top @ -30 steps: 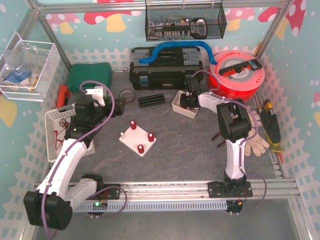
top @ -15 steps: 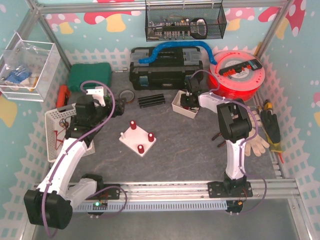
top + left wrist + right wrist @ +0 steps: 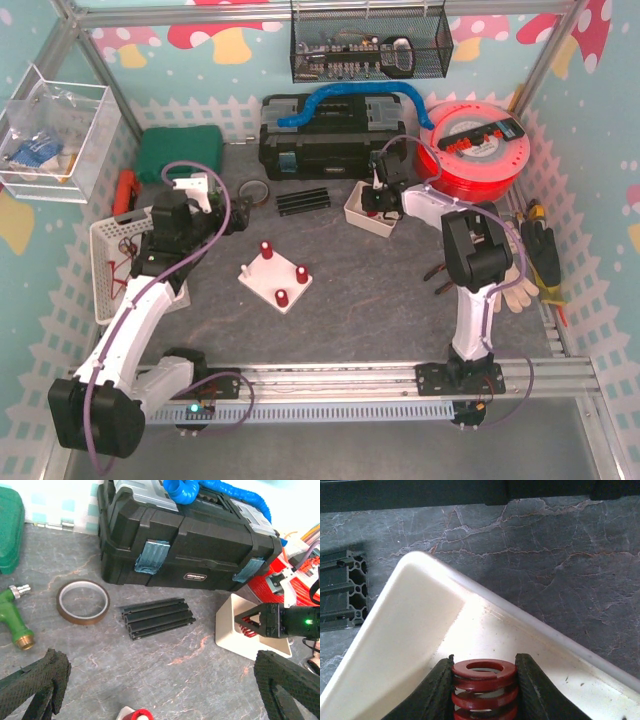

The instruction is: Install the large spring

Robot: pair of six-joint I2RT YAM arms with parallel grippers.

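Your right end effector (image 3: 484,687) is clamped on the spring (image 3: 484,675). In the right wrist view the two dark fingers press on opposite sides of the red coils, and the spring's open end ring shows at the fingertips. The grip sits over the bin (image 3: 415,615), a white, shallow tray at the back right of the counter (image 3: 370,290), just in front of the toolbox (image 3: 335,135). From the left wrist view you can see the red coils (image 3: 248,627) between the black fingers inside the bin's outline (image 3: 226,626). Whether the spring's lower end touches the bin floor cannot be told.

Your left end effector (image 3: 160,690) stands wide, its two textured fingers at the bottom corners of the left wrist view with nothing between them but bare counter. It hangs over the left half of the counter, pointing toward the toolbox.

The plate (image 3: 273,276), a white square carrying three red pegs, lies near the middle of the counter, well apart from the bin and the spring. One peg top (image 3: 141,714) shows at the lower edge of the left wrist view.

Between the plate and the toolbox lie a black rail (image 3: 157,617) and, to its left, a tape ring (image 3: 82,601). They are near each other but not touching. A green fitting (image 3: 12,616) rests farther left. A red spool (image 3: 475,150) stands just right of the toolbox, behind the right arm.
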